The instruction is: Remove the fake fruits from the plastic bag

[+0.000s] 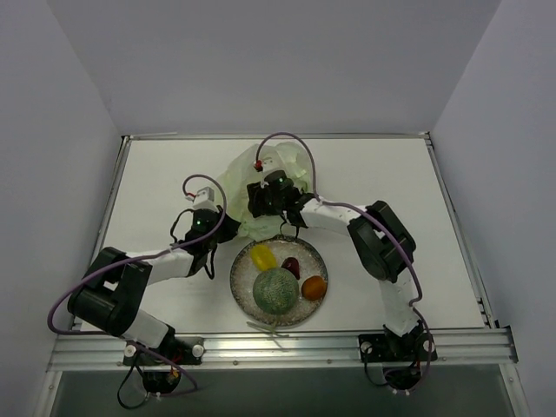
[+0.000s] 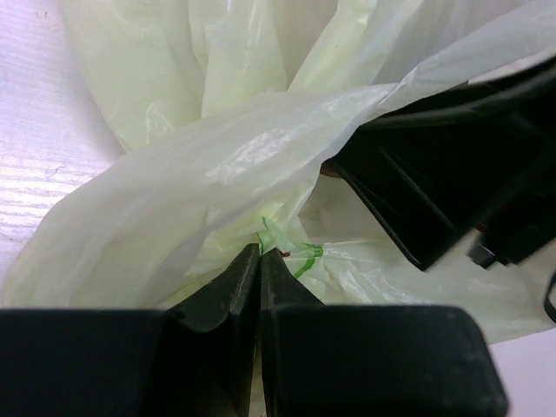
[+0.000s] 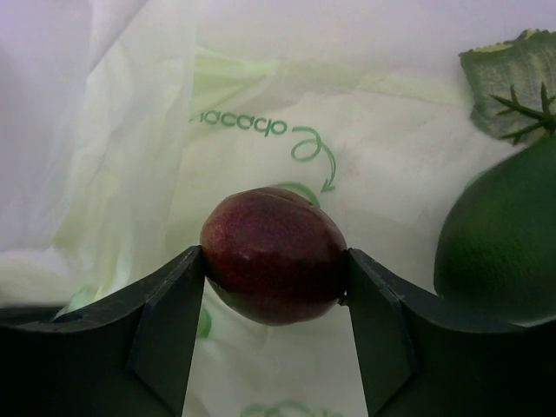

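The pale green plastic bag lies behind the plate. My left gripper is shut on a fold of the bag at its near edge. My right gripper reaches into the bag and is shut on a dark red fruit, one finger on each side. A dark green fruit and a green leafy piece lie in the bag to its right. On the plate sit the netted melon, a yellow fruit, a dark red one and an orange.
The round speckled glass plate stands near the table's front, between the two arms. The right arm's black wrist shows close to the right in the left wrist view. The table's metal rail runs along the near edge.
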`<control>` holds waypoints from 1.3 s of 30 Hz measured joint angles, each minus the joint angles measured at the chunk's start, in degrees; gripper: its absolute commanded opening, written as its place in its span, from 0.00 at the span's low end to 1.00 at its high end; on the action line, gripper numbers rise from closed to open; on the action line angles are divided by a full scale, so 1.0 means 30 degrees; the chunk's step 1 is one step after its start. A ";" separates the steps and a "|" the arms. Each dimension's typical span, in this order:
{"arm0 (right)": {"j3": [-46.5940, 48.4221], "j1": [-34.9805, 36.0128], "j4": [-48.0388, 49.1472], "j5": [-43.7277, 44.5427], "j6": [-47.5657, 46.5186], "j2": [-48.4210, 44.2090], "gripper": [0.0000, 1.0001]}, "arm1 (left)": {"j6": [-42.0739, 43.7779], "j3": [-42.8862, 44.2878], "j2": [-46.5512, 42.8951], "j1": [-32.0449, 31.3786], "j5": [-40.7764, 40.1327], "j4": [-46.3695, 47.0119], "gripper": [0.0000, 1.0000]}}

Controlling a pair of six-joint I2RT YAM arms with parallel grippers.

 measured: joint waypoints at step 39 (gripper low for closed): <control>-0.6302 0.5719 -0.3614 -0.3606 -0.0525 -0.6535 0.39 | 0.0576 0.0000 -0.0379 0.0168 -0.0066 -0.0197 0.02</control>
